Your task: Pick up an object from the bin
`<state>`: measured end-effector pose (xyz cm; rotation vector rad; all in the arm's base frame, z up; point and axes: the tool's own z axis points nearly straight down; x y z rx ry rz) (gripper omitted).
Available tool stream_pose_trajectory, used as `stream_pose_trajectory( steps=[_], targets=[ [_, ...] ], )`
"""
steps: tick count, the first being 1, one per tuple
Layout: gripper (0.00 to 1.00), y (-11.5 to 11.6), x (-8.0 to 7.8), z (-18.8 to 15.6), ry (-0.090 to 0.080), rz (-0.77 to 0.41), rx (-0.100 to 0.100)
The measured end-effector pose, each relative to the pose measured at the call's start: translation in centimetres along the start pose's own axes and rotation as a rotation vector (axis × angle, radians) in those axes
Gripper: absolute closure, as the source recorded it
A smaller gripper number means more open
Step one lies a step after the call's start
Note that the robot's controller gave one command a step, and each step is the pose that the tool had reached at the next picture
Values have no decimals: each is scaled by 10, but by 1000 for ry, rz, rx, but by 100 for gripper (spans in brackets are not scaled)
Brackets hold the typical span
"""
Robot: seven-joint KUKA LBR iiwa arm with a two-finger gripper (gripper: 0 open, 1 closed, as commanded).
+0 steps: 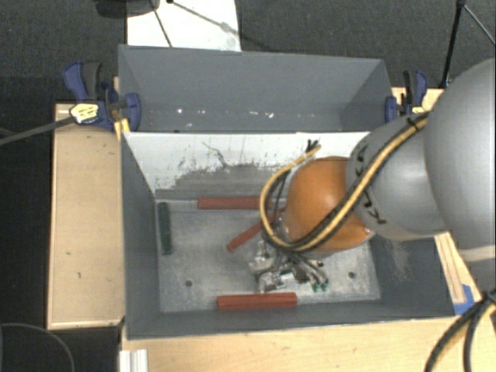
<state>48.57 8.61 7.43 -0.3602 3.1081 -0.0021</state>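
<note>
My gripper (pixel 273 273) is low in the bin's middle-front, under the orange cover. Its metal parts sit just above a red-brown stick (pixel 256 301) that lies flat along the front wall. A second red-brown stick (pixel 245 237) lies slanted just left of the gripper, its right end hidden by the arm. Something small and green (pixel 318 286) shows at the gripper's right side; I cannot make out what it is.
Another red-brown stick (pixel 228 203) lies along the back wall. A dark green stick (pixel 164 228) lies along the left wall. The arm covers the bin's right half.
</note>
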Motion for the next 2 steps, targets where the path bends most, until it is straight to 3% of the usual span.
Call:
stream_pose_trajectory(
  steps=[1,2],
  targets=[
    [100,0,0,0,0,1,0],
    [100,-9,0,-133,10,-25,-3]
  ],
)
